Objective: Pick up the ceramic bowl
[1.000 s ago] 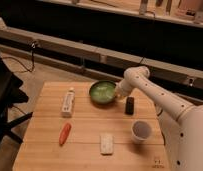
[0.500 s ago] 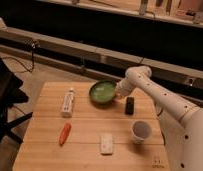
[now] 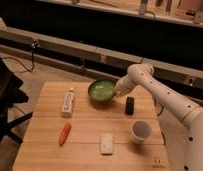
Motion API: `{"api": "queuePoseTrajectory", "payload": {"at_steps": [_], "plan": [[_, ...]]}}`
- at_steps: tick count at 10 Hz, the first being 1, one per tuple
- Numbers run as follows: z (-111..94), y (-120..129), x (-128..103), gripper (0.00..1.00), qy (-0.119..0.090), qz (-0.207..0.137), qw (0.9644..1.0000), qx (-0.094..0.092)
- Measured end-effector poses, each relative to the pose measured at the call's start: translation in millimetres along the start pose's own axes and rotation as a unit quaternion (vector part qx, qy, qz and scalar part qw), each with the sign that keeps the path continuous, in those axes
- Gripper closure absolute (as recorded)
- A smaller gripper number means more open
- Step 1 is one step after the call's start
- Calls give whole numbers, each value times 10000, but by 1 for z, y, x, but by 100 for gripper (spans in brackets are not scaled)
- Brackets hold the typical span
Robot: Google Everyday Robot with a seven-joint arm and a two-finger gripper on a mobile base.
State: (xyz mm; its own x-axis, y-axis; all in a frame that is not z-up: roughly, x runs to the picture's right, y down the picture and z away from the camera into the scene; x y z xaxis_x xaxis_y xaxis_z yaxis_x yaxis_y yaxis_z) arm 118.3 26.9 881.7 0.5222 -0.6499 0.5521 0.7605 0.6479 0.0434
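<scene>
The ceramic bowl (image 3: 101, 90) is round, shallow and green with a darker rim and a lighter inside. It is held just above the wooden table (image 3: 85, 127) near the far edge, right of the middle. My white arm reaches in from the right, and the gripper (image 3: 117, 90) is at the bowl's right rim, holding it.
On the table lie a white tube (image 3: 68, 101) at the left, an orange carrot-like item (image 3: 65, 133) in front of it, a white flat packet (image 3: 106, 143) near the front, a dark small block (image 3: 129, 105) right of the bowl and a small white cup (image 3: 141, 131). A black chair (image 3: 5, 100) stands at the left.
The gripper has closed and moved up a little at the bowl's right rim. The bowl has been lifted a little; the other items have not moved.
</scene>
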Motion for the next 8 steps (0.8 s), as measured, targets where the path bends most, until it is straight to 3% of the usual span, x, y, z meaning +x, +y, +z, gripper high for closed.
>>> {"api": "queuePoseTrajectory", "payload": {"at_steps": [2, 5, 6, 8], "plan": [[-13, -10, -2, 100, -48, -97, 9998, 147], [-34, -25, -4, 100, -151, -153, 9980, 595], [-37, -22, 0, 100, -99, -126, 9985, 532], [-23, -19, -1, 100, -99, -145, 9992, 363]]}}
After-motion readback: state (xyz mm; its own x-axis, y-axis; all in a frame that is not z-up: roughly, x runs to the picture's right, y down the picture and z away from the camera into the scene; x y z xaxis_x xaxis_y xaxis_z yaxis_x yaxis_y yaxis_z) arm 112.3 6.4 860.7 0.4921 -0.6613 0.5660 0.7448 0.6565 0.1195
